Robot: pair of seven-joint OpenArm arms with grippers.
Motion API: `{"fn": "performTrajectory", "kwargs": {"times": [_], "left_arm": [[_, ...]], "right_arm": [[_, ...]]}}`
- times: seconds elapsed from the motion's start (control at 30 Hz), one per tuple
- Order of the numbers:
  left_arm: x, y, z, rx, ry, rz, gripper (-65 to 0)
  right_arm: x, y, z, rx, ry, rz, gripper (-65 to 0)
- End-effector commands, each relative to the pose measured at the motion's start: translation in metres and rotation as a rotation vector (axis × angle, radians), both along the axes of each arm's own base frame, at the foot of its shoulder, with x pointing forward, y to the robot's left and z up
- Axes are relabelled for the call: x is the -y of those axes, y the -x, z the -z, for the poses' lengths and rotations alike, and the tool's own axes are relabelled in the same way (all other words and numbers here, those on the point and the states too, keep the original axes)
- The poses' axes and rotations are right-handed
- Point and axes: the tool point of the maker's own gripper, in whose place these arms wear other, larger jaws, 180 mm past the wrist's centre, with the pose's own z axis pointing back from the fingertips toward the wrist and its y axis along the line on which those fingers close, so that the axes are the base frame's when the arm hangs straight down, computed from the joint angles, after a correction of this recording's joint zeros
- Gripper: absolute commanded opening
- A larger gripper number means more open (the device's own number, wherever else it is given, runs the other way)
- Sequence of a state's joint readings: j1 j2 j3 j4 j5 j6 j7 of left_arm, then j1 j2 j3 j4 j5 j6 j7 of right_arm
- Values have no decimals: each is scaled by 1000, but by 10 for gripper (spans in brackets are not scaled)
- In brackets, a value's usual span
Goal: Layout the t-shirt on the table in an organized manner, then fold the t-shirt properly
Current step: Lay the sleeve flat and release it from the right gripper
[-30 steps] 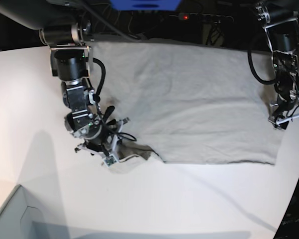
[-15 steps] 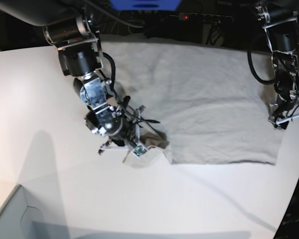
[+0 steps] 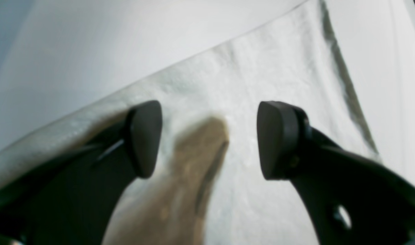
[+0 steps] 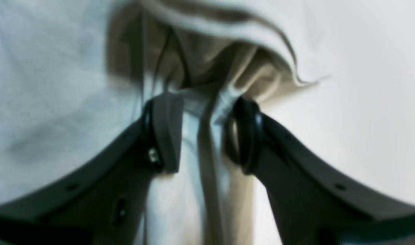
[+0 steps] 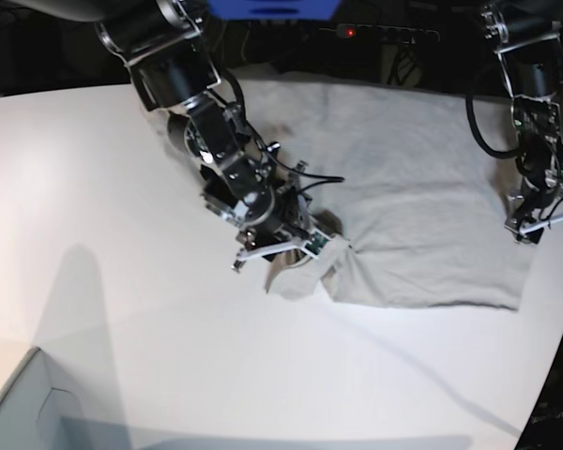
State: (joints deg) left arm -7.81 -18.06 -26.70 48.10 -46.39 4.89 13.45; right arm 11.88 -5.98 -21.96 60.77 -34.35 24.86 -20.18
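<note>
One t-shirt point(image 5: 403, 187) lies on one white bench point(image 5: 94, 187), spread over the far middle, its near-left portion bunched and drawn inward toward the centre. We count two arms. The right gripper point(image 5: 300, 246) sits on that gathered cloth; in the right wrist view its fingers point(image 4: 166, 132) stand partly apart with a ridge of fabric running between them, so whether they pinch it or have just let go we cannot tell. The left gripper point(image 3: 207, 139) stands with fingers spread wide and nothing between them, hovering low over the shirt's edge at the base view's right side. We judge this a fold in hand: the left flank being carried across the body. Next calls for laying the carried part flat and square on the body, then freeing the cloth without dragging it. A grey box corner point(image 5: 19, 403) sits at the near left.
</note>
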Motion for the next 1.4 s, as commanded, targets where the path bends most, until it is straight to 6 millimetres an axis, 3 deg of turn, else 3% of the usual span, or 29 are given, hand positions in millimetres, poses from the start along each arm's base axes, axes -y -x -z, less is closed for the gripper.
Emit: {"fn": "performTrajectory", "kwargs": {"times": [0.0, 0.17, 0.3, 0.47, 0.63, 0.7, 0.83, 1.03, 1.2, 1.37], "left_arm": [[-3, -2, -2, -9, 9, -5, -220], [-3, -1, -2, -10, 8, -6, -220], [-3, -2, -2, -8, 8, -6, -220], [-3, -2, -2, -8, 8, -6, -220], [-3, -2, -2, -8, 8, -6, -220], [-3, -1, -2, -10, 8, -6, -220], [-3, -1, -2, -10, 8, -6, -220], [-3, -2, -2, -8, 8, -6, -220], [-3, -2, -3, -7, 8, -6, -220], [-3, -2, -3, -7, 8, -6, -220]], "right_arm": [[-5, -8, -16, 48, -28, -11, -377], [-19, -11, -52, 154, -61, -51, -376], [-9, -17, -75, 227, -59, -51, -376], [54, -62, -95, 271, -69, 150, -376], [104, -96, -88, 228, -87, 324, -380], [110, -99, -73, 179, -90, 353, -380], [99, -79, -44, 102, -71, 316, -380], [52, -38, -16, 45, -27, 149, -380], [28, -20, -8, 28, -7, 64, -380], [22, -13, -5, 20, -7, 46, -379]]}}
